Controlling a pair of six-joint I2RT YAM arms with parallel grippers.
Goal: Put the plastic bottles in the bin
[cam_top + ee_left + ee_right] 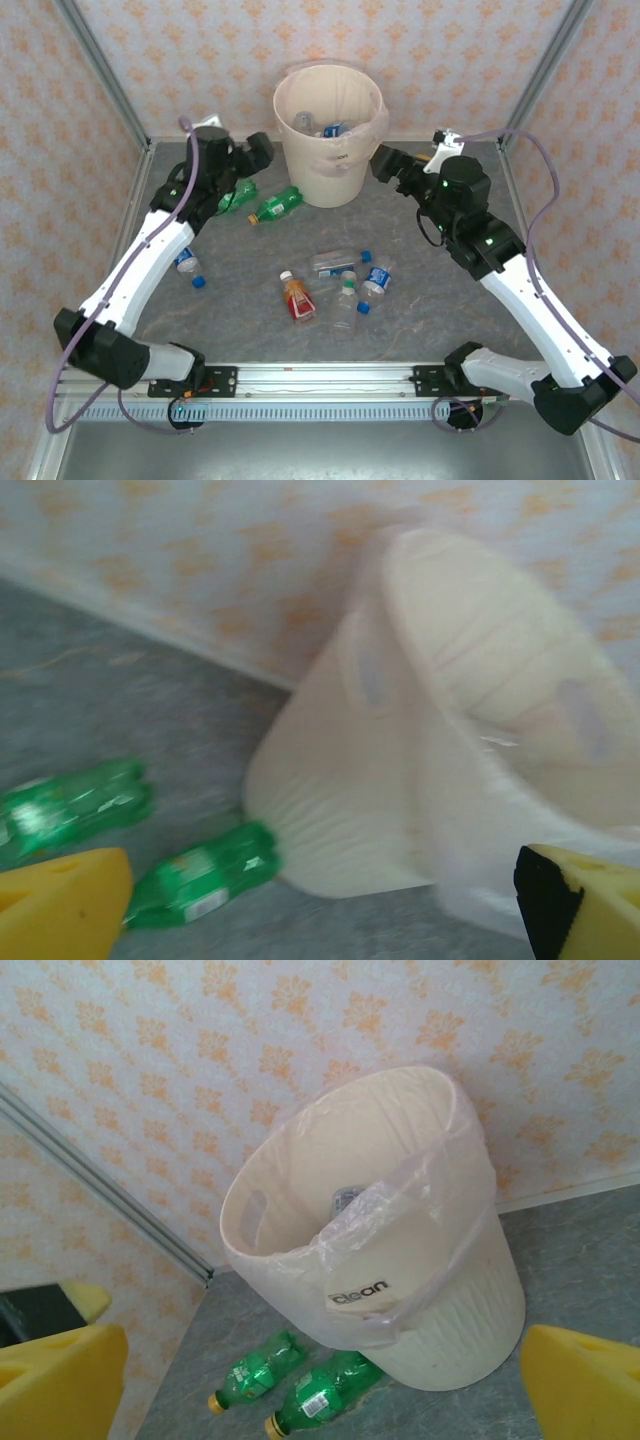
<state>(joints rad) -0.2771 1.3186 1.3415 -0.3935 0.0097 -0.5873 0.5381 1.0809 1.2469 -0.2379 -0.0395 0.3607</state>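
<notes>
Grey marbled surface carried the cream bin at its far edge, with two green bottles lying just beside its left base and a red-orange bottle among clear bottles nearer the middle. Left fingers and right fingers both stood spread wide, grasping nothing, on either side of the bin

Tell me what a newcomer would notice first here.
The big cream bin at the back, bottles inside, with the left gripper and right gripper open on either side. Two green bottles lie by its base; clear bottles and a red-orange bottle lie mid-table.
</notes>
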